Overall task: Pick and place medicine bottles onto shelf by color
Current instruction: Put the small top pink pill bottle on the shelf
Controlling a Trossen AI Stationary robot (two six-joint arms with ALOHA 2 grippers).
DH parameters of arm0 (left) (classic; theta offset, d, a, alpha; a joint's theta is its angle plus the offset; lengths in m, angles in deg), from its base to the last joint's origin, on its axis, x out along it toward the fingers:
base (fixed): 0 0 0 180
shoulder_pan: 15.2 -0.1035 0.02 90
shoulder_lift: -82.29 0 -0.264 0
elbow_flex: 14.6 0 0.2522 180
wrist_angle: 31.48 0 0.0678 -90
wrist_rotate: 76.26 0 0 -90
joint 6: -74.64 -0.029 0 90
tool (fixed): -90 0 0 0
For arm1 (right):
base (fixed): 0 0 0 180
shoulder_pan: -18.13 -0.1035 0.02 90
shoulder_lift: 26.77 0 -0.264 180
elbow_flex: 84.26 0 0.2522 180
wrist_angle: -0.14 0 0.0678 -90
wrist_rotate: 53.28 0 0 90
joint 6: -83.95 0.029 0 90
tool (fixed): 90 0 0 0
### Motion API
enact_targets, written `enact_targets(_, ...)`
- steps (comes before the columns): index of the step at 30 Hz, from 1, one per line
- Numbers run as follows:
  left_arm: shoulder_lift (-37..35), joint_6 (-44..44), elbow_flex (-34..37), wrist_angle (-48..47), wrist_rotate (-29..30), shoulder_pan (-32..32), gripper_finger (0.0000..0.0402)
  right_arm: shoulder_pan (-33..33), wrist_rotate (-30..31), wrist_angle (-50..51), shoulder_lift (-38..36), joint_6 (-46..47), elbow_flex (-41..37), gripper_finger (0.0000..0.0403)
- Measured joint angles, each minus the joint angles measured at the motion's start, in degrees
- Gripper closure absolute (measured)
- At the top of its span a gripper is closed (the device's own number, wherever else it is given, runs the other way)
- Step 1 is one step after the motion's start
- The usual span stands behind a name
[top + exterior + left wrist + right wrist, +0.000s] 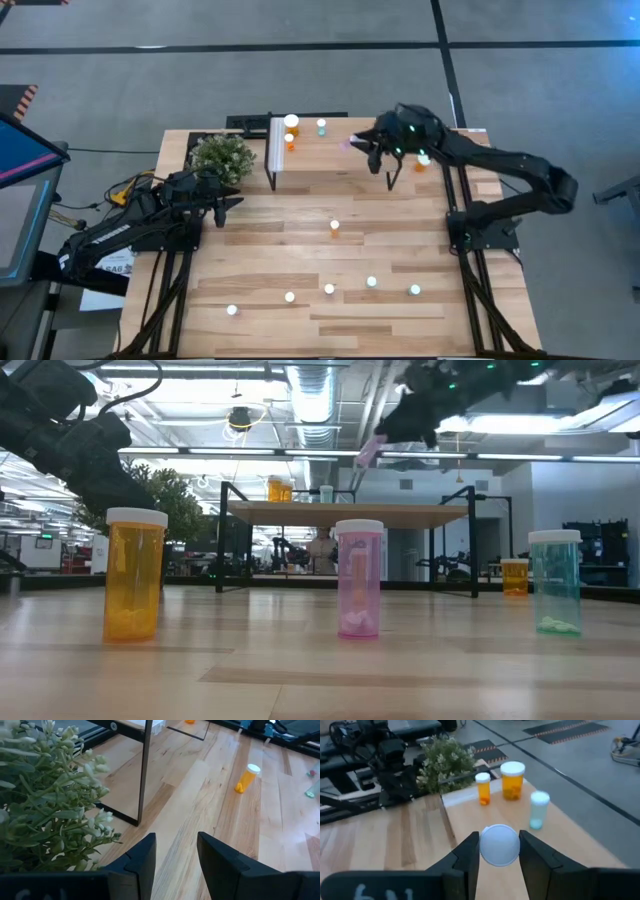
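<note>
The shelf (330,170) stands at the table's far side. On its left end stand a large orange bottle (290,122), a small orange one (290,143) and a pale green one (539,809). My right gripper (372,150) hovers over the shelf's right half, shut on a pinkish bottle (347,143). Several more medicine bottles stand upright on the tabletop, among them an orange one (135,575), a pink one (359,580) and a green one (555,582). My left gripper (176,855) waits open beside the plant (222,155), with nothing between its fingers. My right gripper pinches the pinkish bottle between its two fingers at the white-capped end (499,845). The cap faces back toward the wrist, and the pink body (370,450) sticks out past the fingertips, slanting down. The bottle is lifted clear above the shelf.
A potted plant stands at the shelf's left end, close to my left arm. One small orange bottle (334,228) stands mid-table, a large one by the shelf's right end. A row of bottles (329,289) lines the near part of the table.
</note>
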Motion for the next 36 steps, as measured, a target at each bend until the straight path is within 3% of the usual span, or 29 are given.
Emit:
enact_targets(11,0.02,0.00,0.00,0.01,0.00,0.02,0.0272,7.77,-0.21,12.24,15.62,-8.01,16.08,0.0266)
enact_targets(21,0.01,0.00,0.00,0.02,0.00,0.02,0.0272,11.14,-1.61,30.36,26.69,-12.88,33.34,0.0264)
enact_targets(36,0.02,0.00,0.00,0.00,0.02,0.00,0.0272,11.26,-1.66,36.74,32.60,-14.78,38.29,0.0249)
